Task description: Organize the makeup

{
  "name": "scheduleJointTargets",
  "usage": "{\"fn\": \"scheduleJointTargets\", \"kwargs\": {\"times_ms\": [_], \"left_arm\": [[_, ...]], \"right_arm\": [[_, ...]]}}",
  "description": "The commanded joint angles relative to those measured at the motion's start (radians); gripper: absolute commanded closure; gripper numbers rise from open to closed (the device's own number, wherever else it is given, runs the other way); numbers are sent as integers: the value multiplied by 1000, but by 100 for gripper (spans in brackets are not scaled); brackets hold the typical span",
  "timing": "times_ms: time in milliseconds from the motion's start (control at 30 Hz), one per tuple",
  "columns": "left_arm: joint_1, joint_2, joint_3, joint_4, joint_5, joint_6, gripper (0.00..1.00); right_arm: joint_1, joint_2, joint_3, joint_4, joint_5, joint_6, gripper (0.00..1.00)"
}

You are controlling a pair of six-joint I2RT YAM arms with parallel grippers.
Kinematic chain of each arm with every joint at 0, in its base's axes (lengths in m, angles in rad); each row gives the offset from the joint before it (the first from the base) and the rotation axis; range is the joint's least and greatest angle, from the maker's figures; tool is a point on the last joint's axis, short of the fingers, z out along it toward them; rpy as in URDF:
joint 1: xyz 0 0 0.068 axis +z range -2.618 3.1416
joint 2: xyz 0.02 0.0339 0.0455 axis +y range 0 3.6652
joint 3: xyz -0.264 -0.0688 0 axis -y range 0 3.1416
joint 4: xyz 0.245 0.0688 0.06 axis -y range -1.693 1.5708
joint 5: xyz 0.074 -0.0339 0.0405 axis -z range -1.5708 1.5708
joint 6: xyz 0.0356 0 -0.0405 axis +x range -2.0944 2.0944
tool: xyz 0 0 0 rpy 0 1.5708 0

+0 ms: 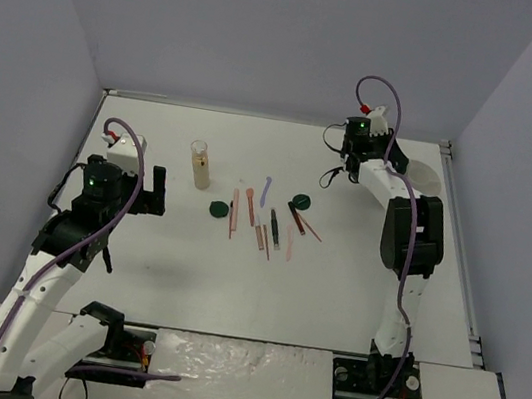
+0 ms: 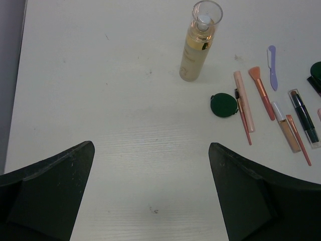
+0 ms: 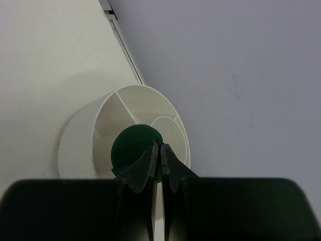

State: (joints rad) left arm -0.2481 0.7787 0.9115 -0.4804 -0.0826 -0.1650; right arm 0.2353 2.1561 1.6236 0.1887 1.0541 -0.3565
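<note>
The makeup lies mid-table: a clear bottle of beige liquid point(image 1: 201, 164) point(image 2: 199, 42) stands upright. Right of it are pink, red, black and lilac sticks point(image 1: 262, 224) point(image 2: 261, 93) and two dark green discs point(image 1: 217, 209) point(image 1: 302, 202). The nearer disc shows in the left wrist view point(image 2: 223, 105). My left gripper point(image 1: 156, 192) point(image 2: 150, 150) is open and empty, over bare table left of the sticks. My right gripper point(image 1: 371, 145) point(image 3: 160, 148) is shut on a third dark green disc point(image 3: 131, 145), holding it by its edge over the white divided bowl point(image 3: 75, 140) point(image 1: 422, 171).
The bowl stands at the table's far right, close to the back rail point(image 3: 123, 42) and the grey wall point(image 3: 241, 65). The right arm hides part of it in the top view. Grey walls enclose the table on three sides.
</note>
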Motion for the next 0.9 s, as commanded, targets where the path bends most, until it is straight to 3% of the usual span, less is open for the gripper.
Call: {"fn": "scheduleJointTargets", "kwargs": {"times_ms": [0, 700, 867], "left_arm": [[-5, 5, 30, 62, -2, -2, 3], [-5, 7, 30, 62, -2, -2, 3], [-5, 5, 30, 62, -1, -3, 3]], "right_arm": [[-10, 4, 50, 23, 50, 15, 100], [-11, 30, 79, 1, -20, 34, 95], [-11, 35, 78, -10, -37, 45, 87]]}}
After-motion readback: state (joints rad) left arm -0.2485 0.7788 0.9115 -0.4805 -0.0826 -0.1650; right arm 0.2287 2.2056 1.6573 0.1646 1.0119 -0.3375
